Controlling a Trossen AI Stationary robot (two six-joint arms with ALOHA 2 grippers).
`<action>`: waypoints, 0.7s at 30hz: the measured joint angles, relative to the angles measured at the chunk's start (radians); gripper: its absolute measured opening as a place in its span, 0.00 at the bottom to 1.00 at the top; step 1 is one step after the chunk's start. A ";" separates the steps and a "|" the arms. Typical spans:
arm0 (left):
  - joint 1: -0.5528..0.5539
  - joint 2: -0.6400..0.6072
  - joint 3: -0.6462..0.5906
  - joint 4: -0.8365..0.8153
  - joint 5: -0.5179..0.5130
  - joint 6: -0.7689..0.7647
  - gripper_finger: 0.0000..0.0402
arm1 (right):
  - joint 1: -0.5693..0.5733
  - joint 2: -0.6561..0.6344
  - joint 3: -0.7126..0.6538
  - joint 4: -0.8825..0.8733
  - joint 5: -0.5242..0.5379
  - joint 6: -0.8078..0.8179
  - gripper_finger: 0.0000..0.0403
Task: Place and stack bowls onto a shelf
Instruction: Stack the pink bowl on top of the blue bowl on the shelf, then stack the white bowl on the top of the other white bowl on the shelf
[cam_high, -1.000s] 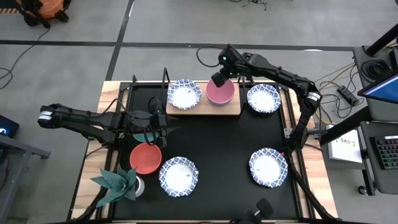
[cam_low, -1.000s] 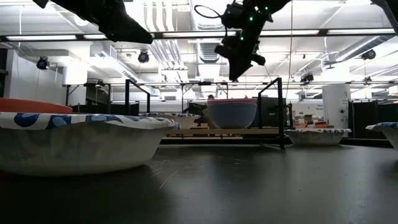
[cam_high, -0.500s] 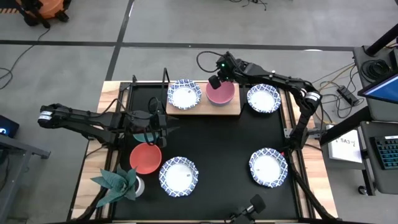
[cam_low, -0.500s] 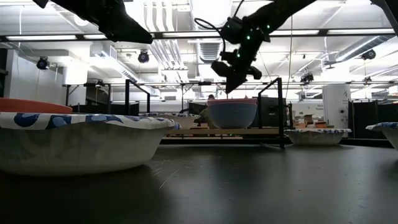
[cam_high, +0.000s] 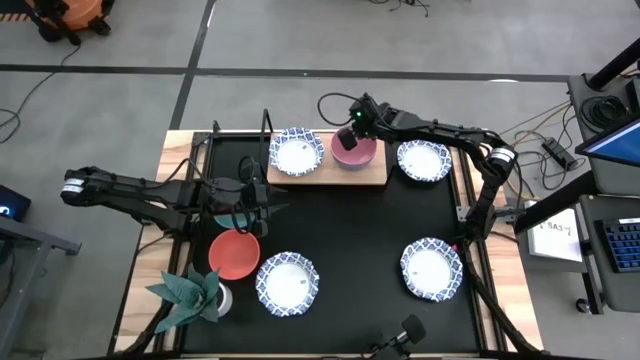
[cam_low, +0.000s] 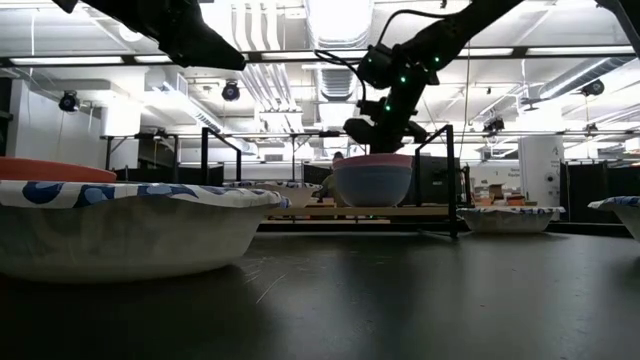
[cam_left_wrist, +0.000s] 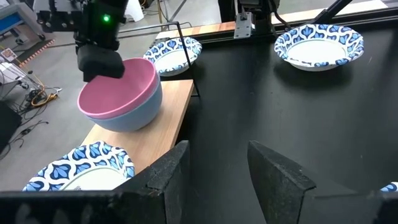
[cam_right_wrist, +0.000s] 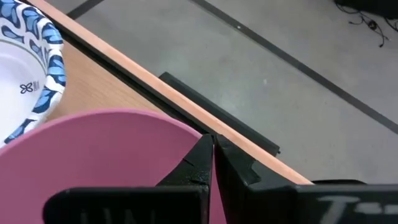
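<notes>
Two stacked bowls, pink bowl (cam_left_wrist: 118, 84) in blue bowl (cam_left_wrist: 127, 115), on shelf (cam_high: 330, 175), right gripper (cam_high: 350, 129) jaws clenched on pink rim

The right gripper (cam_high: 349, 137) is set on the rim of the stacked bowls (cam_high: 354, 150) on the shelf (cam_high: 325, 176). A patterned bowl (cam_high: 296, 151) sits to one side, another (cam_high: 424, 159) apparently beyond, off the shelf.

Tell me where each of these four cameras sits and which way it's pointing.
High: overhead, straight down; both arms, shelf.
Low: tabletop level, facing the shelf; arms enter from above.
Left wrist: on the waiting left arm, over its open left claw toward the pink bowl.
Right wrist: right claw pinching that bowl's rim.
All four share the pink bowl, stacked in a blue bowl.
</notes>
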 joint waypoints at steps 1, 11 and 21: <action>0.000 0.000 0.000 0.000 0.000 0.000 0.36 | 0.000 0.000 0.002 0.001 0.000 -0.001 0.02; 0.000 0.000 0.000 -0.010 0.000 0.000 0.36 | 0.056 -0.058 0.009 0.016 0.001 -0.027 0.02; 0.000 0.000 0.000 -0.014 -0.003 -0.011 0.36 | 0.270 -0.304 -0.201 0.097 -0.003 -0.066 0.02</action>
